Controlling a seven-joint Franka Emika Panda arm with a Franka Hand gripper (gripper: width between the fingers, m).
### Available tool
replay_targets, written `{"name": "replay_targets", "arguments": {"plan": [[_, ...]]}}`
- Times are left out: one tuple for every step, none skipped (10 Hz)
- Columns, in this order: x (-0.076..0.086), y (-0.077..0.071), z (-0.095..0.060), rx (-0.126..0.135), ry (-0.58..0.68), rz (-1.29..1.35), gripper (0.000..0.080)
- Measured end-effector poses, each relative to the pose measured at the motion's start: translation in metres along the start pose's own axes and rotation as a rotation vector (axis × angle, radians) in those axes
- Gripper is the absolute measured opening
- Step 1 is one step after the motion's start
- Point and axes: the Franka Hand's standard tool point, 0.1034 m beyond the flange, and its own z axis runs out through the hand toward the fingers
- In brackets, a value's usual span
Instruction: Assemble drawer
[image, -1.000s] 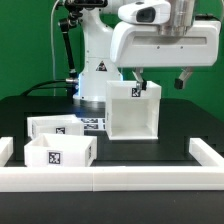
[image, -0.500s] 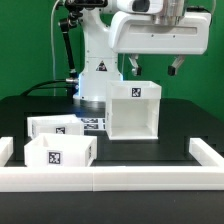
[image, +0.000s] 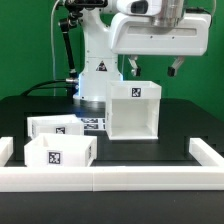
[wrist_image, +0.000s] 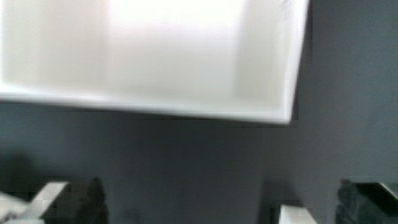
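The white drawer case (image: 133, 110) stands upright in the middle of the black table, its open side facing the camera, with a marker tag on its top front. Two white drawer boxes lie at the exterior view's left, one nearer (image: 60, 152) and one behind it (image: 52, 126). My gripper (image: 155, 68) hangs behind the case, higher than its top, open and empty, touching nothing. In the wrist view the case (wrist_image: 160, 50) shows as a blurred white block. My gripper (wrist_image: 222, 205) has its fingertips (wrist_image: 82, 198) wide apart over dark table.
The marker board (image: 93, 124) lies flat between the drawer boxes and the case. A low white wall (image: 110, 180) runs along the table's front, with raised ends at both sides. The arm's base (image: 98, 75) stands behind the case.
The gripper has moved back, mostly level, from in front of the case to behind it. It has held still over the last half second. The parts have not moved.
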Motion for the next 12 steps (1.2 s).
{"name": "replay_targets", "arguments": {"plan": [[-0.012,-0.003,0.006,0.008,0.010,0.007,0.0650],[-0.021,-0.007,0.012,0.008,0.014,0.000,0.0650],[-0.027,-0.011,0.017,0.012,0.019,-0.004,0.0650],[-0.032,-0.015,0.024,0.011,0.036,-0.012,0.0650],[-0.037,-0.019,0.032,0.008,0.046,-0.011,0.0650],[-0.041,-0.022,0.038,0.006,0.045,-0.006,0.0650],[-0.041,-0.024,0.044,0.004,0.045,-0.002,0.0650],[-0.041,-0.024,0.047,0.005,0.042,-0.002,0.0650],[-0.041,-0.024,0.047,0.005,0.040,-0.002,0.0650],[-0.041,-0.024,0.047,0.005,0.040,-0.001,0.0527],[-0.041,-0.024,0.048,0.006,0.039,-0.001,0.0390],[-0.041,-0.024,0.048,0.006,0.039,0.000,0.0390]]}}
